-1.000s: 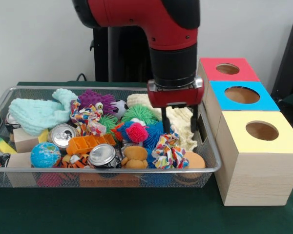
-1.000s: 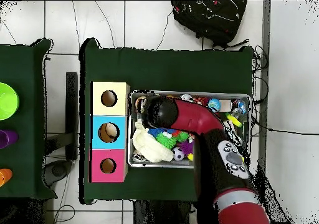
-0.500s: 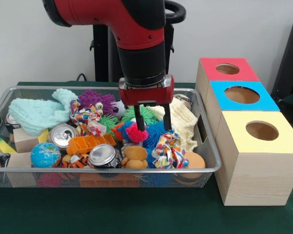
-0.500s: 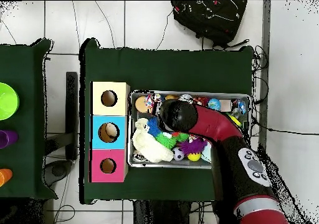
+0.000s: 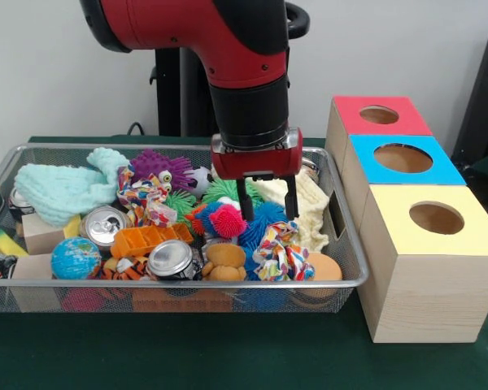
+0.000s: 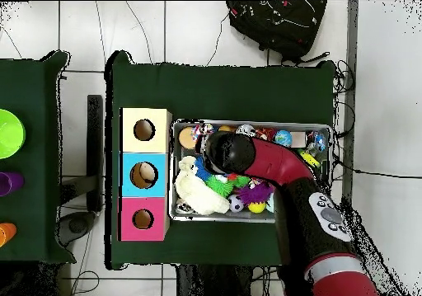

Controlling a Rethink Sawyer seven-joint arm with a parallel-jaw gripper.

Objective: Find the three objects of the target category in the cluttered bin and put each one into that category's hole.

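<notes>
Two spread fingers of pincer [image 5: 267, 210] above spotted cloth knot [image 5: 282, 253], bin [image 5: 351, 262]

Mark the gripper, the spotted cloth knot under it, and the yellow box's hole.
gripper [image 5: 267, 210]: front view, midway between its fingertips.
cloth knot [image 5: 281, 253]: front view, middle of the twist.
hole [image 5: 436, 218]: front view, centre of the dark opening.

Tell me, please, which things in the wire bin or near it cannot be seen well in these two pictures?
- Third spotted white cloth knot: only two show in the front view; clutter may hide another.
- Robot's open hand: hidden under the red arm in the overhead view.
- Silver wire mesh bin: its left end is cut off by the front view's edge.
- Round hole in the yellow-topped wooden box: its inside is dark.
</notes>
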